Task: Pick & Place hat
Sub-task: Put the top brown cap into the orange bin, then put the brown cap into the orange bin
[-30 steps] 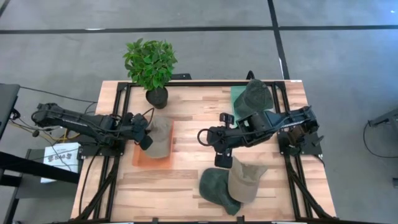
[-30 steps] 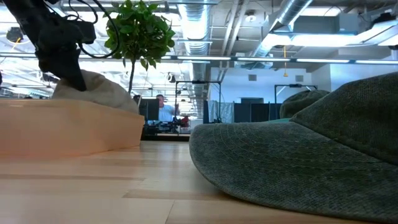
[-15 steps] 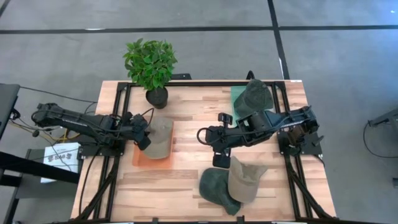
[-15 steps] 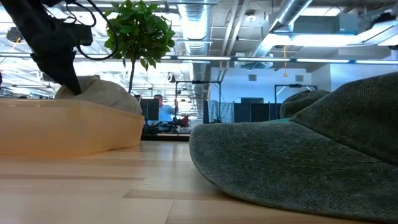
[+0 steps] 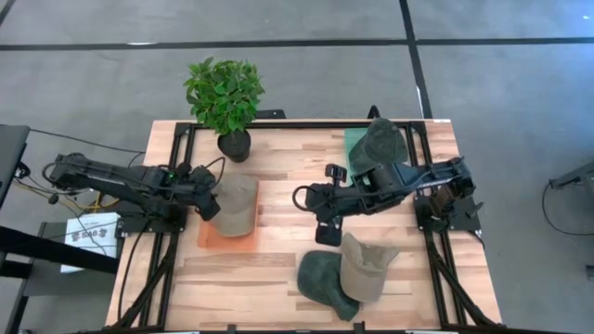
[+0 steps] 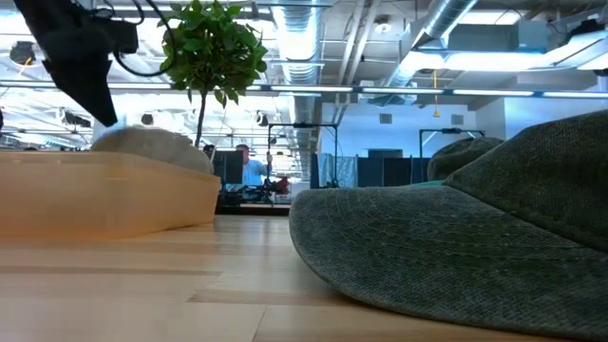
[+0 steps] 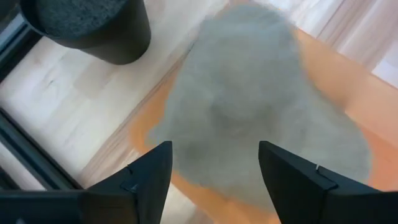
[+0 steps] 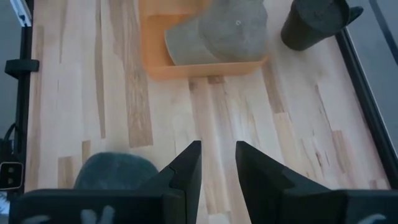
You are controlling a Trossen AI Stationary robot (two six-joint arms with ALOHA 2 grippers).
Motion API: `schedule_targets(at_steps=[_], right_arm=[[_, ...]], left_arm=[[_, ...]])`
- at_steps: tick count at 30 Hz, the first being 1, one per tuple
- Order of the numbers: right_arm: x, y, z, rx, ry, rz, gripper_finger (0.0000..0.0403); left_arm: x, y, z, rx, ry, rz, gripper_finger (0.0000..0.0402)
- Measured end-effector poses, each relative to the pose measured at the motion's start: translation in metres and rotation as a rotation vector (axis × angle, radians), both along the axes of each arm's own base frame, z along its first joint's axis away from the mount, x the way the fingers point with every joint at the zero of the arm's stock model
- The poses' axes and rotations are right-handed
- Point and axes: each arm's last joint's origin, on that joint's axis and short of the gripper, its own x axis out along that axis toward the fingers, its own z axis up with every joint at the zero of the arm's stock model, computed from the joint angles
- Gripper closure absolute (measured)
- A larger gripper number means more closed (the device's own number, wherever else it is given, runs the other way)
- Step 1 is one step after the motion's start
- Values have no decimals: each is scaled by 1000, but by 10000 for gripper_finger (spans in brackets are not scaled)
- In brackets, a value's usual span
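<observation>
Two dark jointed arms with looping black cables and blocky black gripper fingers.

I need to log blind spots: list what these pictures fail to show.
- Tan hat in the orange tray: blurred in the left wrist view.
- Dark green hat: cut off by the low view's edge.
- Green hat at the far right: partly hidden by the right arm, high view.

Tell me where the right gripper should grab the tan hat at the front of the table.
Probably the brim of the tan hat, coming from above. It lies partly over the green hat, with its brim pointing toward the right gripper, and that thin flat edge looks easier to pinch than the rounded crown.
</observation>
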Motion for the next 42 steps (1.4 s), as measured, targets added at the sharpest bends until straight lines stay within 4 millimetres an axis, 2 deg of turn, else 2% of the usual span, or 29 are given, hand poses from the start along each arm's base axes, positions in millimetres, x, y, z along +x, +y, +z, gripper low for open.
schedule_targets(at_steps=[6, 16, 22, 28, 30, 34, 38, 42], right_arm=[[1, -4, 0, -1, 3, -11, 313], [6, -11, 2, 19, -35, -47, 312], [16, -20, 7, 60, -133, -95, 312], [20, -31, 9, 64, -153, -123, 312], [20, -34, 8, 63, -152, -130, 312], [20, -36, 8, 86, -156, -170, 312], [17, -36, 6, 137, -139, -257, 312], [7, -31, 0, 135, -75, -370, 312]], left_arm=[[-4, 0, 15, -35, 15, -11, 167], [-1, -1, 43, -54, -88, -13, 184], [4, -2, 62, -68, -205, -22, 243], [18, -5, 68, -65, -307, -111, 365], [24, -7, 69, -80, -315, -156, 391], [37, -12, 64, -102, -265, -277, 395], [54, -16, 55, -118, -221, -299, 400], [76, -20, 51, -72, -259, -381, 401]])
